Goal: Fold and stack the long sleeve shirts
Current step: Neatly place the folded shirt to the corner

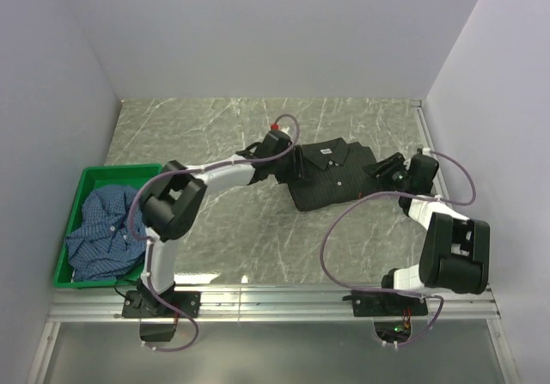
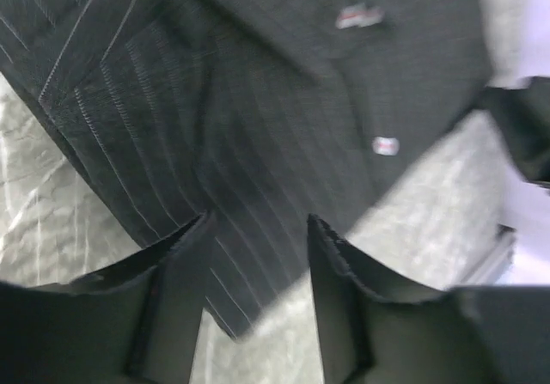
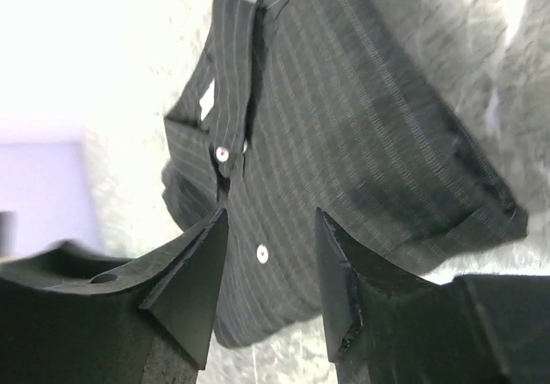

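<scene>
The black shirt is blurred and cut off by the left wrist view's edges.

The grey-green marbled table carries a black pinstriped shirt, lying folded and flat a little right of its middle, and a green crate standing against its left edge.

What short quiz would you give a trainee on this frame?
1. True or false: the blue checked shirt lies in the green crate.
2. Which shirt lies on the table between the left gripper and the right gripper? A) black pinstriped shirt B) blue checked shirt C) none
3. How many shirts are on the table?
Key: 1 true; 2 A; 3 one.
</scene>
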You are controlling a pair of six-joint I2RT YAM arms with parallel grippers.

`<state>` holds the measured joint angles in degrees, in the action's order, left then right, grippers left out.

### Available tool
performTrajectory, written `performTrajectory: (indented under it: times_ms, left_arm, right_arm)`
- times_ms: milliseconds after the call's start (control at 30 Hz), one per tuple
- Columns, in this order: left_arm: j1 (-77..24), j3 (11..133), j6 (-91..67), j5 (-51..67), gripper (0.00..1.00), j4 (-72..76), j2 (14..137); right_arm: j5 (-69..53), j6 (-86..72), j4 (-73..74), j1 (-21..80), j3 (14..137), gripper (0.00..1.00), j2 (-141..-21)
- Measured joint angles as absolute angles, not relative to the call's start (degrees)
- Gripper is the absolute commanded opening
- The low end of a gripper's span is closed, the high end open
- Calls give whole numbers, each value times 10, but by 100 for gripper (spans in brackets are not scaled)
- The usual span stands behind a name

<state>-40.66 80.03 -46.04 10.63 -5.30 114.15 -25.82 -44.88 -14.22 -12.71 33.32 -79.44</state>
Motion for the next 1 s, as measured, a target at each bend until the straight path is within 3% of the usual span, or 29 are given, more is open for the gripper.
performTrajectory:
  times_ms: [300, 400, 433, 467, 567, 600, 700, 1000]
  left_arm:
    - [-402, 759, -493, 117, 49, 4, 1191]
    - [-401, 758, -493, 115, 56, 1, 1185]
    - [-401, 758, -492, 112, 61, -6, 1179]
    - [-401, 757, -491, 106, 72, -20, 1169]
    - [-401, 757, -484, 86, 85, -72, 1123]
    - [-401, 757, -478, 75, 87, -91, 1100]
    - [-396, 769, -464, 42, 92, -147, 1021]
    - [-265, 731, -406, -5, 95, -236, 791]
  right_arm:
    - [-292, -522, -253, -179, 273, 52, -902]
    - [-284, -520, -238, -180, 273, 55, -884]
    - [-279, -517, -223, -180, 273, 57, -870]
    - [-274, -514, -207, -180, 273, 62, -850]
    - [-256, -507, -160, -180, 273, 72, -773]
    - [-249, -505, -146, -178, 273, 77, -742]
    - [-230, -510, -113, -165, 271, 81, -658]
    - [-168, -625, -74, -29, 147, 80, -500]
